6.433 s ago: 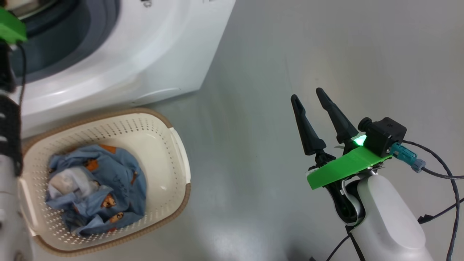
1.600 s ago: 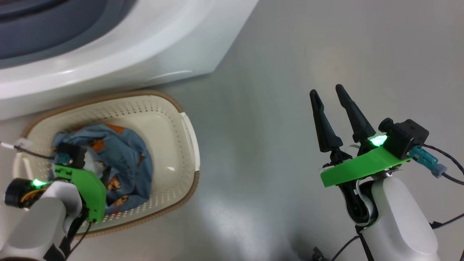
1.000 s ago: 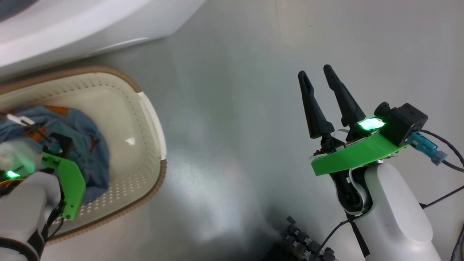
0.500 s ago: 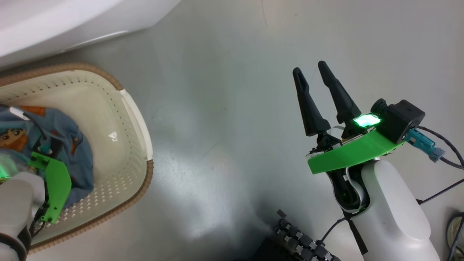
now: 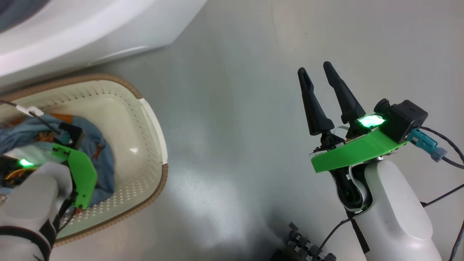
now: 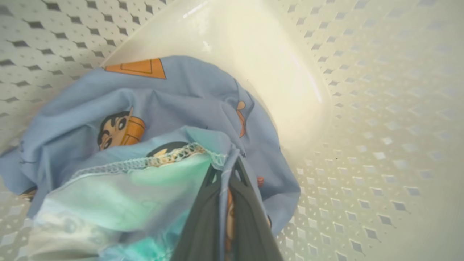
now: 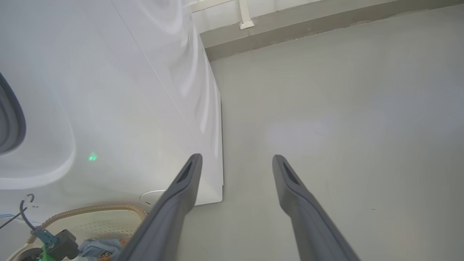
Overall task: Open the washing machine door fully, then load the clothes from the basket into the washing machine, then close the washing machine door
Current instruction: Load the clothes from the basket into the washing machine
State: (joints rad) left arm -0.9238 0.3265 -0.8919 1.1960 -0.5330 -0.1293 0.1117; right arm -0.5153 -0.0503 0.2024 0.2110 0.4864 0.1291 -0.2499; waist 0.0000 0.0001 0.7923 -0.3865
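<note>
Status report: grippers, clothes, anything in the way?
Left gripper shut on the clothes, down in the basket. Right gripper open, holding nothing, above the floor. No obstruction seen.

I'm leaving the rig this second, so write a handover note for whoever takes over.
Left gripper: fingers shut on a fold of the blue cartoon-print fabric clothes.
Right gripper: open, empty, above the grey floor.
The clothes lie in the cream perforated plastic basket, beside the big white washing machine.
Done: clothes gripped.
Left: lift them out, load the machine, close its door.
</note>
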